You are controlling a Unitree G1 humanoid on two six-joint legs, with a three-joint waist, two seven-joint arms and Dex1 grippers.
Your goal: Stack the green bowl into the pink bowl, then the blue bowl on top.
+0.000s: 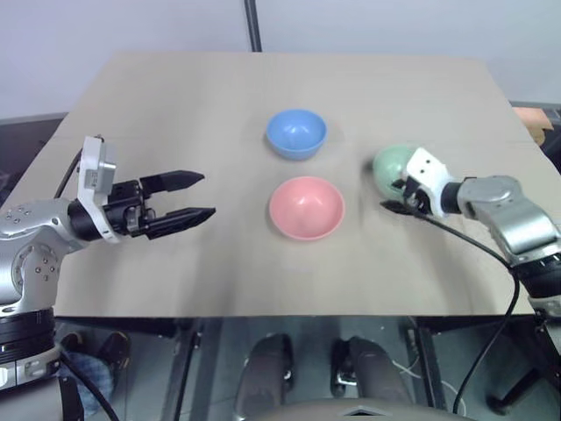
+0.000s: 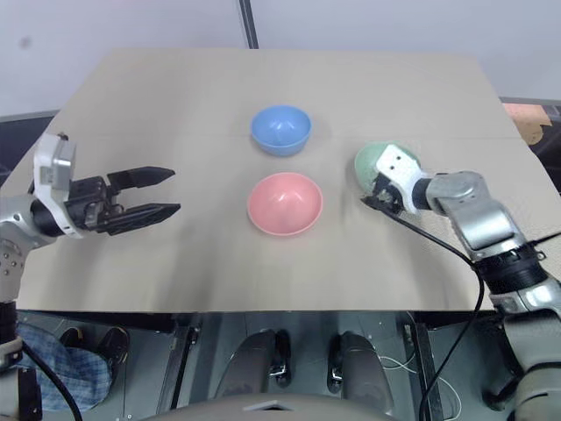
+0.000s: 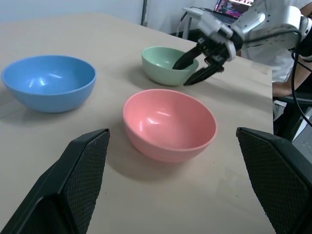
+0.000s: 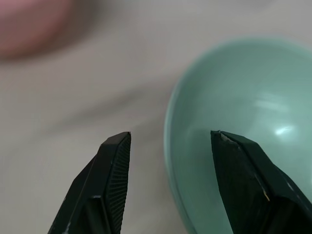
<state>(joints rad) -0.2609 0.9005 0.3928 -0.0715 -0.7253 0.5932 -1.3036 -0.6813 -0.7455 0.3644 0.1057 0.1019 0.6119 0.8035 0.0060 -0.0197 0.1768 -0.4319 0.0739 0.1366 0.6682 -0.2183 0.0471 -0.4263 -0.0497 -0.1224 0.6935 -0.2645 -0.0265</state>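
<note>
Sitting upright on the counter (image 1: 175,96) toward the robot's right, the green bowl (image 1: 392,164) has the right gripper (image 4: 168,144) at its near rim. The jaws stand apart and straddle that rim: one finger (image 4: 248,180) hangs over the bowl's hollow, the other finger (image 4: 105,183) is outside the wall above the bare counter. Whether either finger touches the plastic I cannot tell; the bowl is not lifted.

The pink bowl (image 1: 306,207) stands near the middle of the counter, to the left of the green one and clear of it, open side up and with nothing in it. The blue bowl (image 1: 296,132) stands just beyond the pink bowl, farther from the robot, also upright, empty and apart from its neighbours. None of the three is stacked yet.

The left gripper (image 1: 203,195) hovers over the counter's left part, well apart from every bowl, pointing across toward the pink bowl. Its jaws are spread wide and hold nothing.

A dark pole (image 1: 253,24) rises behind the counter's far edge.
</note>
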